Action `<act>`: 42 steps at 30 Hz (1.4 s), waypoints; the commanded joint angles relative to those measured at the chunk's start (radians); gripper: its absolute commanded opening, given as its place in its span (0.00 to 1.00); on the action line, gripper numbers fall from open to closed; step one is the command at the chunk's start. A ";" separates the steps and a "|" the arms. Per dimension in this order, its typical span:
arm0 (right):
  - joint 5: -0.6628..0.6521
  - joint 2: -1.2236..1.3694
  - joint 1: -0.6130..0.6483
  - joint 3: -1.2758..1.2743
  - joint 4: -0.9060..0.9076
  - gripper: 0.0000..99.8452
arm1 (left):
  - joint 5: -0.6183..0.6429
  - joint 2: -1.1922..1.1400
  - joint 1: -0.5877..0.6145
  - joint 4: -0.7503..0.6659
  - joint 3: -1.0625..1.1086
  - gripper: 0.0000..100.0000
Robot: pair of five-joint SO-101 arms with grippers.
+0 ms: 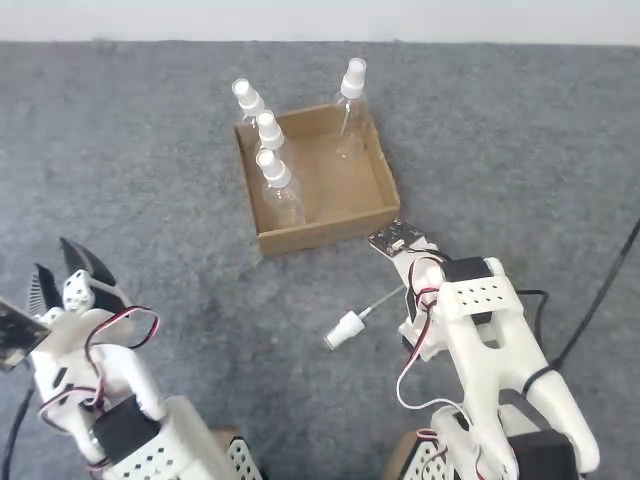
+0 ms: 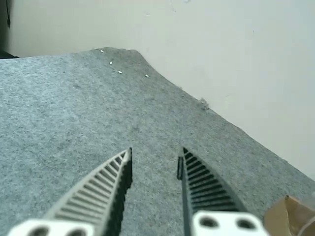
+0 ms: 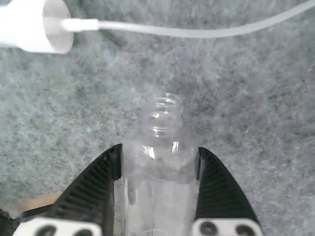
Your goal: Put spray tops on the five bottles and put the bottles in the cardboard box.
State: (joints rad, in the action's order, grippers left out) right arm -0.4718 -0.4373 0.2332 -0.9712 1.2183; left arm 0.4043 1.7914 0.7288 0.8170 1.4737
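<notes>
My right gripper (image 3: pixel 158 155) is shut on a clear bottle (image 3: pixel 165 142) with no top, its threaded neck just past the fingertips. Beyond the neck a loose white spray top (image 3: pixel 37 29) lies on the carpet, its thin dip tube (image 3: pixel 197 30) stretched across. From above, that spray top (image 1: pixel 345 328) lies left of the right arm (image 1: pixel 480 320), in front of the cardboard box (image 1: pixel 325 232). The box holds capped bottles: two along its left side (image 1: pixel 276 180) and one at the back right (image 1: pixel 350 105). Another capped bottle (image 1: pixel 247 98) stands at its back left corner. My left gripper (image 1: pixel 55 258) is open with nothing in it, far left.
Grey carpet covers the whole table up to a pale wall (image 2: pixel 221 49). A corner of the cardboard box (image 2: pixel 288 216) is visible in the left wrist view. A black cable (image 1: pixel 600 290) runs along the right edge. Open carpet lies between the two arms.
</notes>
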 commanded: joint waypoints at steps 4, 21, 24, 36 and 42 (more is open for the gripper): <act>-0.006 -0.050 -0.012 0.003 0.054 0.19 | 0.006 0.011 0.005 -0.029 -0.016 0.15; -0.005 -0.062 -0.012 0.002 0.058 0.03 | 0.006 0.011 0.005 -0.029 -0.016 0.15; -0.003 -0.062 -0.010 0.037 0.085 0.01 | 0.006 0.011 0.005 -0.029 -0.016 0.15; 0.025 -0.064 -0.005 0.270 0.326 0.02 | 0.006 0.011 0.002 -0.029 -0.016 0.15; 0.084 -0.064 -0.002 0.338 0.329 0.02 | 0.006 0.011 -0.002 -0.029 -0.016 0.15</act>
State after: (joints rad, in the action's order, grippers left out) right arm -0.4150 -0.4572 0.2348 -0.7073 1.5251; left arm 0.4043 1.7914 0.7288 0.8170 1.4737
